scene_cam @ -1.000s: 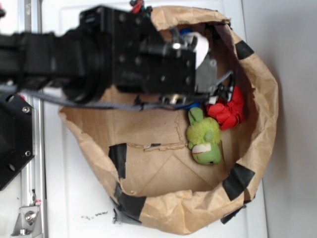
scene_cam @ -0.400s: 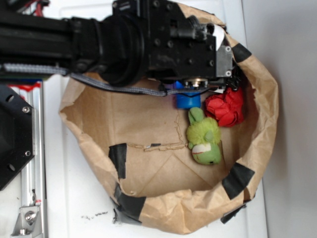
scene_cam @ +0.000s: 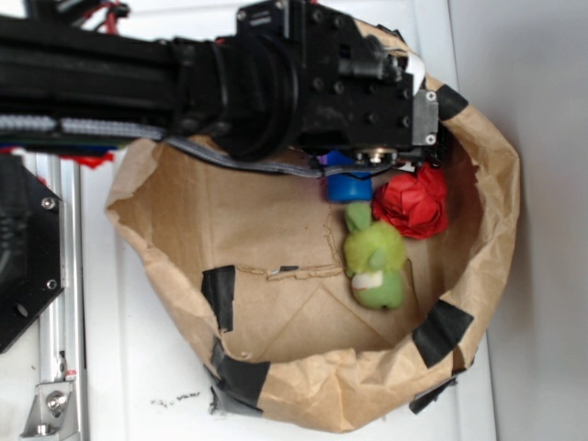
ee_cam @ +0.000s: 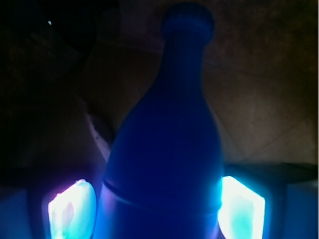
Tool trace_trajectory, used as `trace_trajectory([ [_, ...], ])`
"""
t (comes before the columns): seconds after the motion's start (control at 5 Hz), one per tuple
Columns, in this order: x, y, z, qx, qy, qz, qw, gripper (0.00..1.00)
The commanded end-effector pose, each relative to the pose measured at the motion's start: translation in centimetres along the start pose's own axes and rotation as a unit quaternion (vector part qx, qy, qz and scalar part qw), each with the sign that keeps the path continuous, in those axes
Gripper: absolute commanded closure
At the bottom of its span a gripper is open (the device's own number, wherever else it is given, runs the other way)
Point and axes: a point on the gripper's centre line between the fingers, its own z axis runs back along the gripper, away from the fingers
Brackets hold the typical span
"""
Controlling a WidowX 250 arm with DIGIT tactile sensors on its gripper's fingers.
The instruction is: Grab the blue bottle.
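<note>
While end effector (ee_cam: 160,209) straddles blue bottle (ee_cam: 167,149), paper bag (scene_cam: 478,276) holds green plush (scene_cam: 375,262) w/ red toy (scene_cam: 415,202)

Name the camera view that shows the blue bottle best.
The wrist view: the blue bottle fills the frame from neck to body, between the tool's fingers. The exterior view shows only a small blue end below the arm; the rest is hidden.

Lab bench: white table (scene_cam: 138,367), metal rail (scene_cam: 64,312), taped paper bag (scene_cam: 367,386).
</note>
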Motion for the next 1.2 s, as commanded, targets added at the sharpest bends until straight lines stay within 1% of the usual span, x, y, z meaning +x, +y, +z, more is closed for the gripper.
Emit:
trace_trajectory([
  [0.0,0.7,-0.3,0.4,-0.020,-0.010,0.002,1.000,0.41],
  [0.2,0.9,-0.4,1.0,-0.032,-0.008,-0.004,0.999,1.00],
  [0.4,1.3,-0.5,1.9,-0.054,0.008,-0.041,0.998,1.00],
  [0.6,1.4,-0.3,4.0,-0.089,0.021,-0.108,0.990,1.00],
  [0.8,-0.3,0.6,8.2,-0.118,0.030,-0.228,0.966,1.00],
  [1.0,-2.6,1.6,13.0,-0.148,0.063,-0.340,0.927,1.00],
])
